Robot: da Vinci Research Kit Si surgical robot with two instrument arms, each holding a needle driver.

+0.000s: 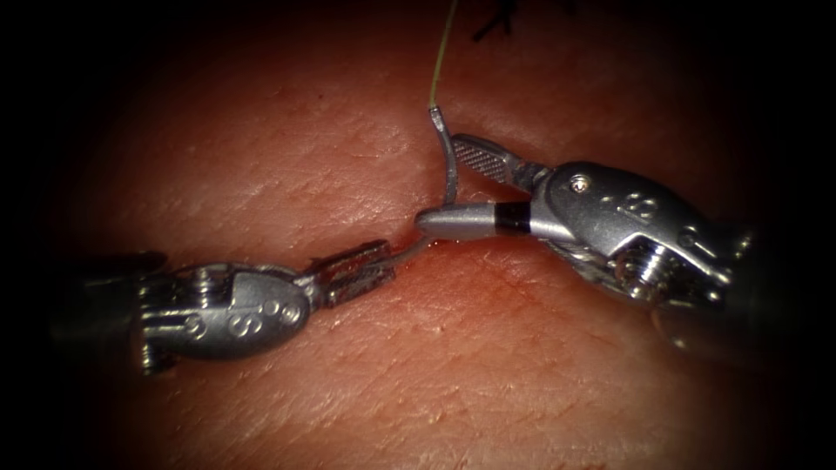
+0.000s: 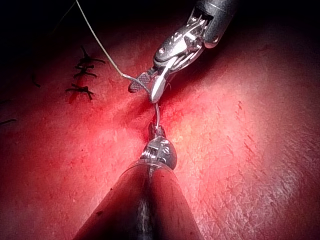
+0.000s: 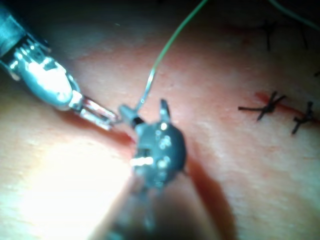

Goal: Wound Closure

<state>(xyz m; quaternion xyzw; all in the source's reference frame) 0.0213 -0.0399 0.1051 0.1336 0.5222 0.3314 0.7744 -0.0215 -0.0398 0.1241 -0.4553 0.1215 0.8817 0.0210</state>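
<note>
The left arm's tool (image 1: 353,271) lies low over the tissue (image 1: 261,165), its jaws clamped on the needle (image 1: 448,170) near the pointed end. From there the needle passes under the right arm's tool and curves upward, its blunt end standing clear of the tissue surface. The right arm's tool (image 1: 453,187) has its jaws apart: one textured jaw stands just right of the needle's rising part, the other lies flat over the needle's lower stretch. I cannot tell whether that jaw touches the needle. The thread (image 1: 444,52) runs from the needle's blunt end toward the tissue's far edge. Red fluid (image 1: 435,248) shows beneath the right tool's lower jaw. In the left wrist view, dark stitches (image 2: 82,75) sit along the closed part of the cut
</note>
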